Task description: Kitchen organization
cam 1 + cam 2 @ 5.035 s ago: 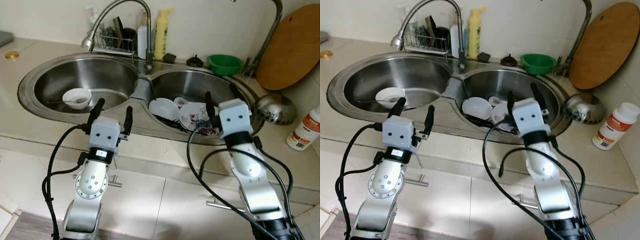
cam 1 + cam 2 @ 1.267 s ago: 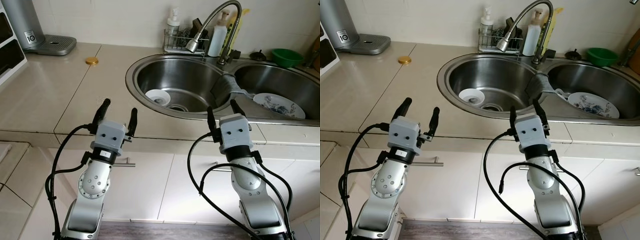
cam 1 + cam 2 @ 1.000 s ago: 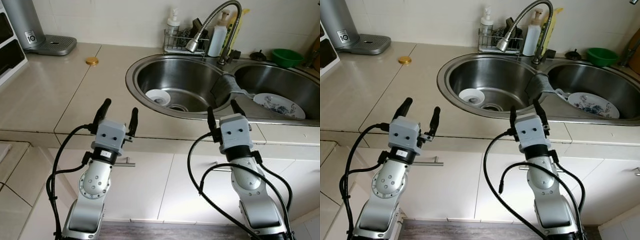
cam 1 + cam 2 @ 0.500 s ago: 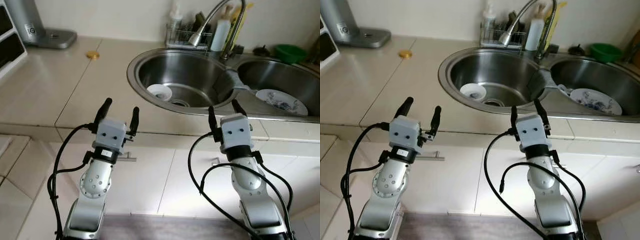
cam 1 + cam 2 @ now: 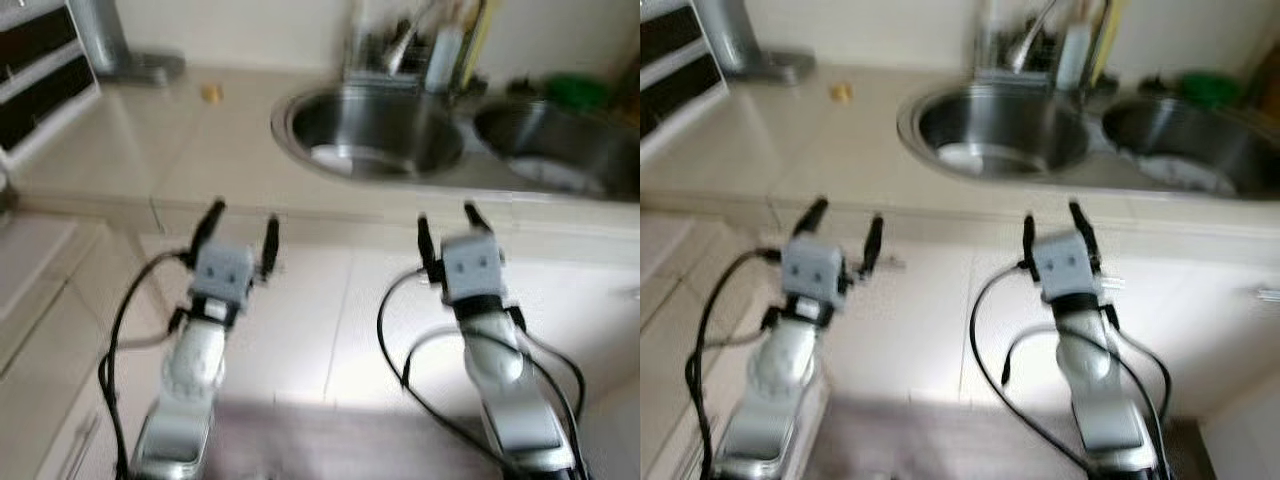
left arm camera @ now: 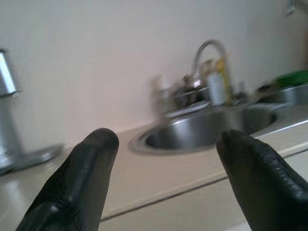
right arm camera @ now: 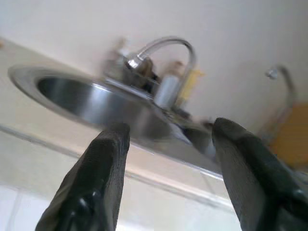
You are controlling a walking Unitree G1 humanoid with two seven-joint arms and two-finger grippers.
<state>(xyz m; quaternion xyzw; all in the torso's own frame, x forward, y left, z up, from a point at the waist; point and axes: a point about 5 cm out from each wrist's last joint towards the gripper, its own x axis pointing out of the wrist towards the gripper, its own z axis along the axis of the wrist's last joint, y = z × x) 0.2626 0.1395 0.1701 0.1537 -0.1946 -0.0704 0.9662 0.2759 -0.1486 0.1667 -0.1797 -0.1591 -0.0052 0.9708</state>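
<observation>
The head views are blurred. A steel double sink [image 5: 385,135] lies in the beige counter ahead, with a white bowl [image 5: 335,155] in its left basin and a pale plate [image 5: 1180,172] in the right one. My left gripper [image 5: 240,228] is open and holds nothing; it hangs in front of the cabinet doors below the counter edge. My right gripper [image 5: 446,223] is open and holds nothing too, level with the left one and short of the sink. In the left wrist view its black fingers [image 6: 77,180] frame the tap [image 6: 208,50] and basin.
A silver appliance [image 5: 110,45] stands at the counter's back left, with a small gold lid [image 5: 210,93] near it. Bottles and a wire rack [image 5: 420,55] sit behind the tap, and a green bowl [image 5: 575,90] at the back right. Dark shelving [image 5: 35,65] stands at the far left.
The camera has pulled back and tilted down, so the counter and sink have shifted up and farther off and the picture has blurred. Both grippers keep their open pose.
</observation>
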